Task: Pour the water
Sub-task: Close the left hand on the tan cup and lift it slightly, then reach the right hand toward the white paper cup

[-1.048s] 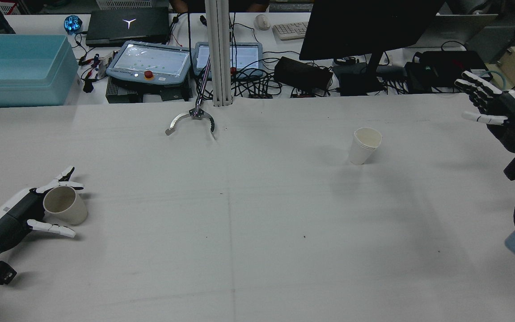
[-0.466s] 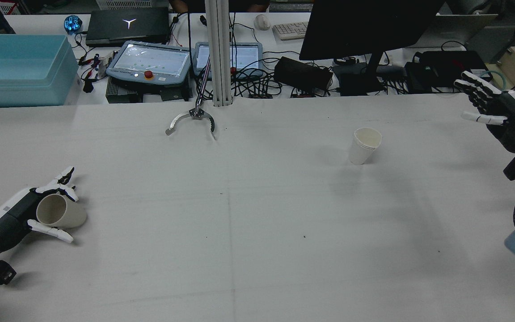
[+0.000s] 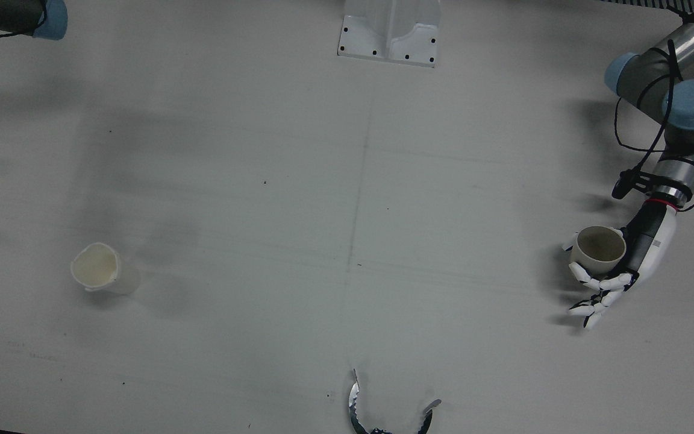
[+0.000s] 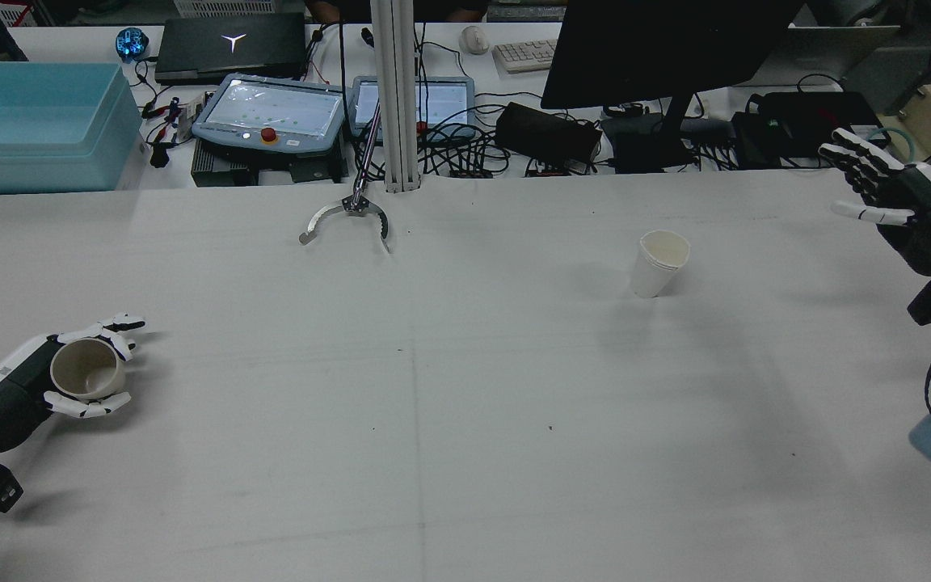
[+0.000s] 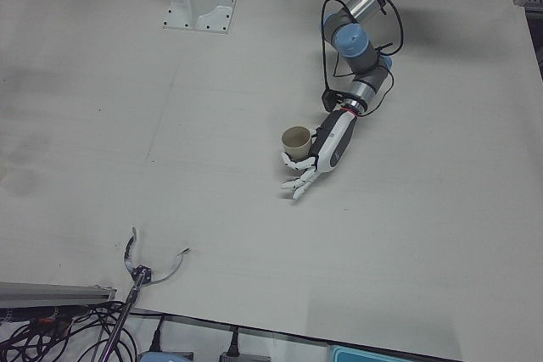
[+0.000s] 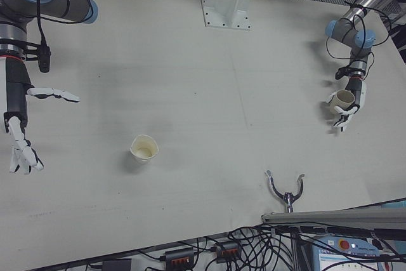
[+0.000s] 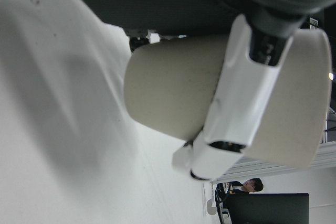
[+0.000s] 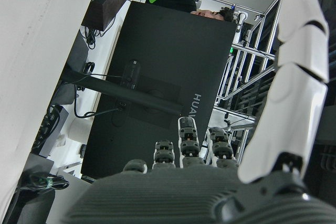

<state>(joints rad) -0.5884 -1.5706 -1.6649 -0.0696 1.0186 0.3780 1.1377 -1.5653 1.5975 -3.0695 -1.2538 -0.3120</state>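
Righted since tilting, the beige cup (image 4: 87, 370) was gripped by the left hand (image 4: 25, 392); the white paper cup (image 4: 659, 263) stood far right, nearer the splayed, empty right hand (image 4: 906, 208).

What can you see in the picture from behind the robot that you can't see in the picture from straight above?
Only the rear view shows the right hand, open in the air, plus the blue bin, the monitor and the tablets. Only the front view shows the white pedestal base and the left arm's blue elbow joints. Both show the left hand wrapped around the beige cup, the white cup standing alone, and the metal claw.
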